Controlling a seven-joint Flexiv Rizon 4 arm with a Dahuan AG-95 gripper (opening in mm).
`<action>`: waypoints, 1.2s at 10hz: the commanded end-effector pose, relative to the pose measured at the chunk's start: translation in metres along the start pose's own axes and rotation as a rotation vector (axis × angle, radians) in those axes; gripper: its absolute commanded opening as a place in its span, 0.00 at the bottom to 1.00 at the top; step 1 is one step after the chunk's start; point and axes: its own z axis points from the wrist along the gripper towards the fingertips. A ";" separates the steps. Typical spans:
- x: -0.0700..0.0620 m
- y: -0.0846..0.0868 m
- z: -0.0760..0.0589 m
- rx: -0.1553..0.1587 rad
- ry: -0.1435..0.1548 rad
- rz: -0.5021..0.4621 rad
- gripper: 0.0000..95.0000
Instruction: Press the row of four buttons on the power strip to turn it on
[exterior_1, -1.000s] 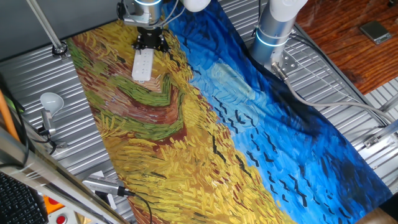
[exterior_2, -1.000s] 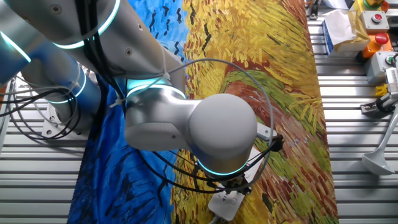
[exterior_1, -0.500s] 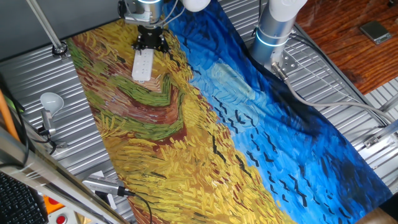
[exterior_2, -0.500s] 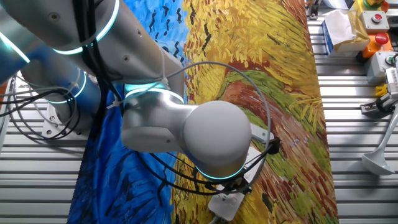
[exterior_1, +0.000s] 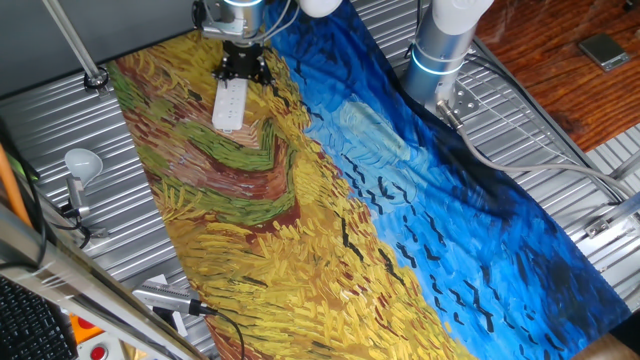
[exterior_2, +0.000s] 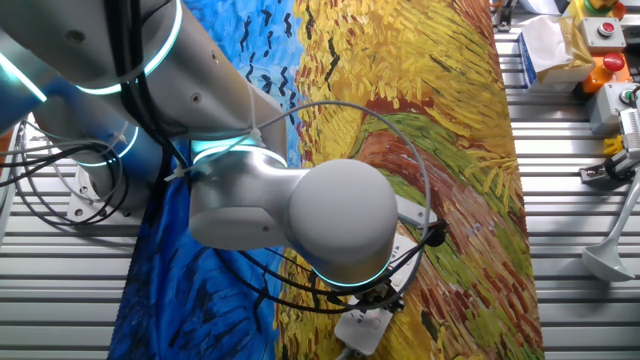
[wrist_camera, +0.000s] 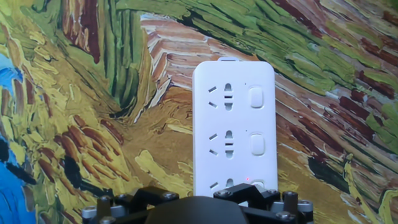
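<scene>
- The hand (exterior_1: 243, 66) hovered over one end of the power strip (wrist_camera: 234, 127).
- Three of the four buttons (wrist_camera: 257, 98) showed ahead of it.
- Whether its fingers were spread could not be told.

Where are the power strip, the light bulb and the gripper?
power strip (wrist_camera: 233, 127): hand view, middle of its white face.
light bulb (exterior_1: 83, 161): one fixed view, its round globe.
gripper (exterior_1: 243, 70): both fixed views, its black fingers.

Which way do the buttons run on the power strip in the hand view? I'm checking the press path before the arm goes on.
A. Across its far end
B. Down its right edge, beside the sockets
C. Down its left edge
B: the buttons line the right edge of the power strip, each beside a socket.
</scene>
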 end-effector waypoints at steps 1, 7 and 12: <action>0.000 -0.002 0.008 0.006 0.003 0.005 1.00; -0.003 -0.006 0.010 0.008 0.005 -0.002 1.00; -0.003 -0.006 0.015 0.021 -0.007 -0.002 1.00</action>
